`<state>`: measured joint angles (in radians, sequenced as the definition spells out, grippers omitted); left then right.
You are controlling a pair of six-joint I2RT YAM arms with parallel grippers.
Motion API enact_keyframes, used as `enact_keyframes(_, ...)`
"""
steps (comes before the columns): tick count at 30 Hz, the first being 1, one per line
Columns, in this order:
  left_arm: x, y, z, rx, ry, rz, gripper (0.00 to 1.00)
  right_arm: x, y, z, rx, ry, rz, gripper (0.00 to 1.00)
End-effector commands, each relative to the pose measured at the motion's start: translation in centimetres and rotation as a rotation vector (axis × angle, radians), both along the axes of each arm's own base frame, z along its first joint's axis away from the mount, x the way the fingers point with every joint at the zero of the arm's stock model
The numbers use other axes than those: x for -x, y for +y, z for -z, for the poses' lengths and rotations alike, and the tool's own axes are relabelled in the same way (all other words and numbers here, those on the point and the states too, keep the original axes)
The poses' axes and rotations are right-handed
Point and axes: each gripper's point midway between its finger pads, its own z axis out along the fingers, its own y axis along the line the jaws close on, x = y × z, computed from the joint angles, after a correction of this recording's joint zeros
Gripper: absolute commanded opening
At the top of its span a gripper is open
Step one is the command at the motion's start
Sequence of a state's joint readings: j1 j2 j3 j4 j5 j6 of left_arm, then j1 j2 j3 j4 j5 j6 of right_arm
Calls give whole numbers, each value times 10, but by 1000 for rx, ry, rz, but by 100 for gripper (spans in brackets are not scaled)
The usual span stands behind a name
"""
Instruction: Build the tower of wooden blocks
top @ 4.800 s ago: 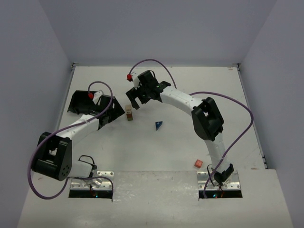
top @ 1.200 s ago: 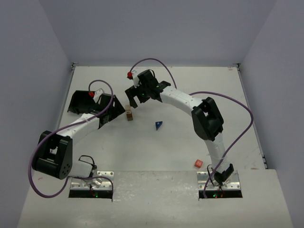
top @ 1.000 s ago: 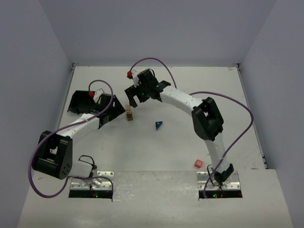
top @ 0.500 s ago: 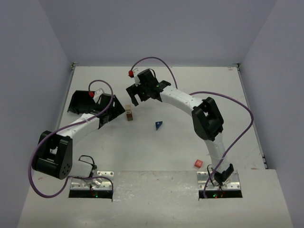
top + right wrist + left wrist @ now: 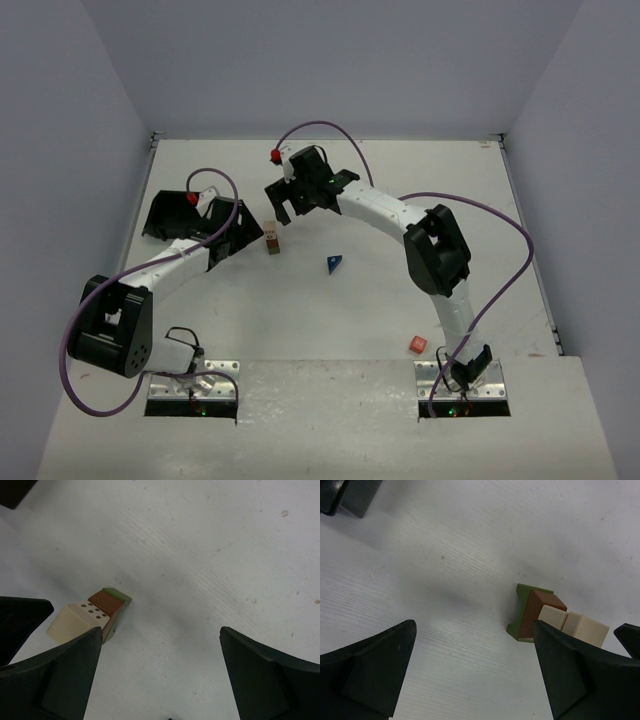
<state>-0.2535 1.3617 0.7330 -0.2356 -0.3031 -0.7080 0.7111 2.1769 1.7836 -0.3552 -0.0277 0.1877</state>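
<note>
**Wood block tower [image 5: 272, 239] stands part-built, both end effectors wide open**

The tower stands on the white tabletop [image 5: 380, 300], a bit left of the middle. At the bottom is an olive-green block [image 5: 524, 611]. On it sits a brown-red block [image 5: 546, 606]. On top is tan wood [image 5: 580, 627]. I cannot tell if that is one tan cube or two.

The left end effector [image 5: 474, 645] is just left of the tower. Its jaws are spread wide and it holds nothing. The right end effector [image 5: 160, 645] hangs just behind the tower. Its jaws are spread wide too, with nothing in them.

A blue wedge [image 5: 333, 263] lies on the tabletop, to the right of the tower and apart from it. A red cube [image 5: 417, 344] lies far off, near the right arm's base. A black tray [image 5: 160, 215] sits at the left, partly under the left arm.
</note>
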Motion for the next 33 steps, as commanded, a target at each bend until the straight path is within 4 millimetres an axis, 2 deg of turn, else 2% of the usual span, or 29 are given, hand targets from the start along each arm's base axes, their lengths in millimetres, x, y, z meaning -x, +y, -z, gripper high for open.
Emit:
enact_keyframes(1,-17,2,-21,8,-70,-15,100,3,8,-10,-38,11,7,99)
enact_keyframes(9,-18,1,-22,11,-72,-12,100,5,-1,1,-11,46,66,99)
enact_keyframes(18,-18,0,-22,14,-73,-9,100,13,8,-2,-25,47,45,99)
enact_keyframes(28,-19,-2,-21,18,-70,2,100,12,7,-3,-21,51,60,99)
enact_keyframes(33,-19,-3,-20,21,-68,9,100,5,0,-9,-5,17,108,99)
